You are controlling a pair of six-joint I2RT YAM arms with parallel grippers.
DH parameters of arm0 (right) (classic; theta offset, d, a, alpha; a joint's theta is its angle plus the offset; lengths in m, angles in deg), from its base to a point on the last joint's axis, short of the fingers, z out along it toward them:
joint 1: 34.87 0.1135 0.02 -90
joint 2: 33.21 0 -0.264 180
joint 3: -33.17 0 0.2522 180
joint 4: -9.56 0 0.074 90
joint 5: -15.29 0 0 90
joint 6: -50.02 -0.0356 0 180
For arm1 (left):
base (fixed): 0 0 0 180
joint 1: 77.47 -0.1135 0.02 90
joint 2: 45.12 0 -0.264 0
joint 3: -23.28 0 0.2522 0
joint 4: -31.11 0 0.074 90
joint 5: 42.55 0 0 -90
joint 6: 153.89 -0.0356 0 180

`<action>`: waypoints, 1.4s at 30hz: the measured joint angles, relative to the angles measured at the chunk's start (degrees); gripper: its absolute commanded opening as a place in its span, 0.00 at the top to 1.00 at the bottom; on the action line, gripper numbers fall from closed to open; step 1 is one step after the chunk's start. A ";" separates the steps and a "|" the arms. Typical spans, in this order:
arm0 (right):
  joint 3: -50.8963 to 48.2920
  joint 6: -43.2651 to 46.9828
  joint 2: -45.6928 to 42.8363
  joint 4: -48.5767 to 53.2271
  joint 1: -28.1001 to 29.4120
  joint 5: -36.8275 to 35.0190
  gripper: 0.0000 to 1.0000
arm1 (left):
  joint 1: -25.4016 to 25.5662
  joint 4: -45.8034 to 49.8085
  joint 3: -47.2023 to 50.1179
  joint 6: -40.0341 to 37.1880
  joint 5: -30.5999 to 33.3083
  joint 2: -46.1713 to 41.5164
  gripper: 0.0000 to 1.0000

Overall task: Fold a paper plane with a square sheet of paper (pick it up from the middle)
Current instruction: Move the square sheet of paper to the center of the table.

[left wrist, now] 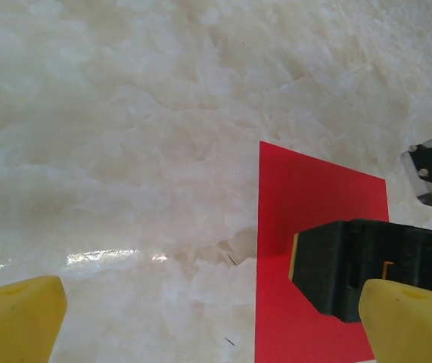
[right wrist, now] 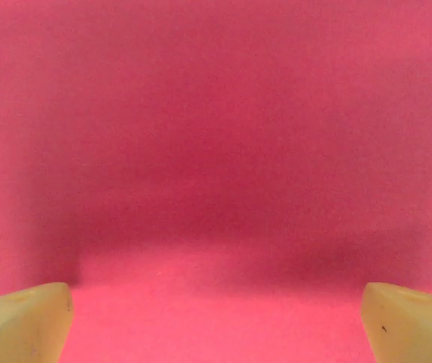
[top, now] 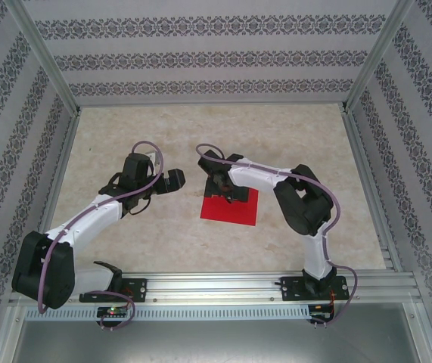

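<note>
The square sheet of paper (top: 234, 212) lies flat and unfolded near the middle of the tabletop (top: 125, 136), so picking it up from its middle is the step in hand. The right gripper (top: 225, 193) hangs close over its far part, fingers spread and empty; the left gripper (top: 175, 181), also spread and empty, hovers beside its left edge. Next, the right fingers probably need to press down and pinch the thin paper up

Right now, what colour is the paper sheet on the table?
The sheet is plain bright red, unmarked; the left wrist view shows it best.
</note>
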 measured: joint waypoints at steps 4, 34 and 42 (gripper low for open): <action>-1.79 1.09 -0.31 -1.75 0.00 0.09 0.04 | 0.00 0.33 0.00 -0.74 -0.42 -0.02 0.00; -6.60 19.21 -12.55 -8.07 -3.17 2.38 0.02 | 0.00 0.85 0.02 -1.01 0.52 -1.97 0.00; -6.32 19.23 -6.95 -4.31 -3.74 3.28 0.02 | 0.00 0.37 0.57 -1.01 -0.42 -2.64 0.00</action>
